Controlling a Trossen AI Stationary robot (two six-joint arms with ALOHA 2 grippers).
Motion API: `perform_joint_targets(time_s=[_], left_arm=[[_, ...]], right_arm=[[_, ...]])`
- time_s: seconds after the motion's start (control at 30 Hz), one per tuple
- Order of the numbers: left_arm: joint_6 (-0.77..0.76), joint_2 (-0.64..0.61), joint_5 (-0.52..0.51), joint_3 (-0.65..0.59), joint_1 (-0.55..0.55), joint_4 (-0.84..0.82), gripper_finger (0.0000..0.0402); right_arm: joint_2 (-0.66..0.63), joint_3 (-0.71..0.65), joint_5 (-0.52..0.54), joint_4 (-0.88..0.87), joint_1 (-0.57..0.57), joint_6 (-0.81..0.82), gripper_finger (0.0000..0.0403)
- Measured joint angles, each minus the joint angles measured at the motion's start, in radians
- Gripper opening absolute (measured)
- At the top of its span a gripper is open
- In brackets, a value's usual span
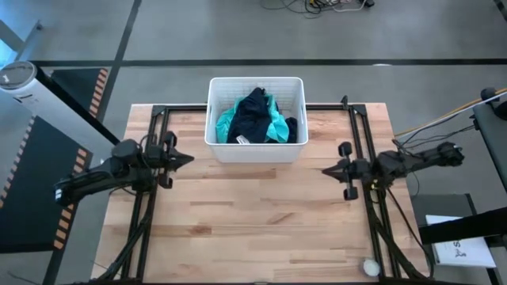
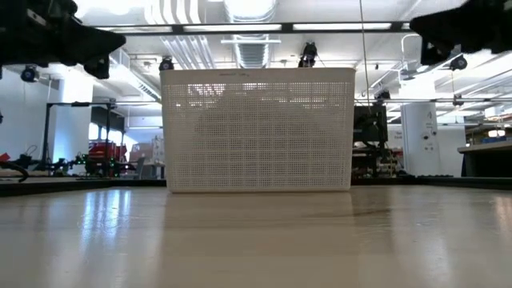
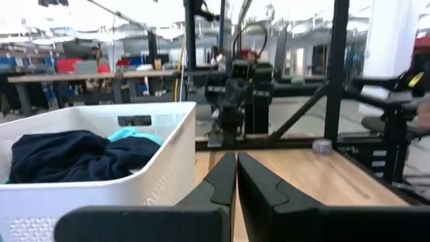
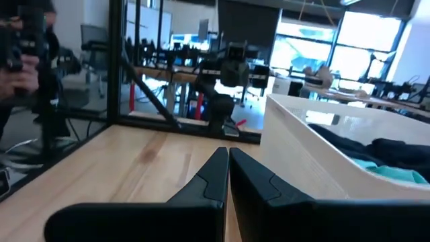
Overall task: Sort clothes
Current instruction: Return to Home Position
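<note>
High view: clothes [image 1: 255, 119] heaped in white basket [image 1: 295, 82] at worktop [image 1: 261, 214] rear, left hand [image 1: 187, 159] and right hand [image 1: 326, 170] pinched closed, empty, either side, so homing well likely means retreating level, clear of basket walls.

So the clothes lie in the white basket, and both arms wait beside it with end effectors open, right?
No, both are shut: the wrist views show the left end effector and the right end effector closed with no gap. The clothes do lie in the white basket, arms beside it.
</note>
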Motion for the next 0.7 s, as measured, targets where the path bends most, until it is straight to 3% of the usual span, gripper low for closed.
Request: perform_joint_targets(time_s=[0.23,0.43,0.7], left_arm=[[-0.044,-0.012,0.028,-0.149,-0.025,0.238,0.0],[-0.031,-0.013,0.019,-0.148,-0.07,0.232,0.0],[-0.036,-0.01,-0.095,-0.151,-0.118,0.137,0.0]], right_arm=[[-0.131,-0.057,0.001,-0.051,0.0,0.016,0.0],[-0.149,-0.057,0.002,-0.117,0.0,0.007,0.0],[-0.153,-0.081,0.027,-0.12,0.0,0.019,0.0]])
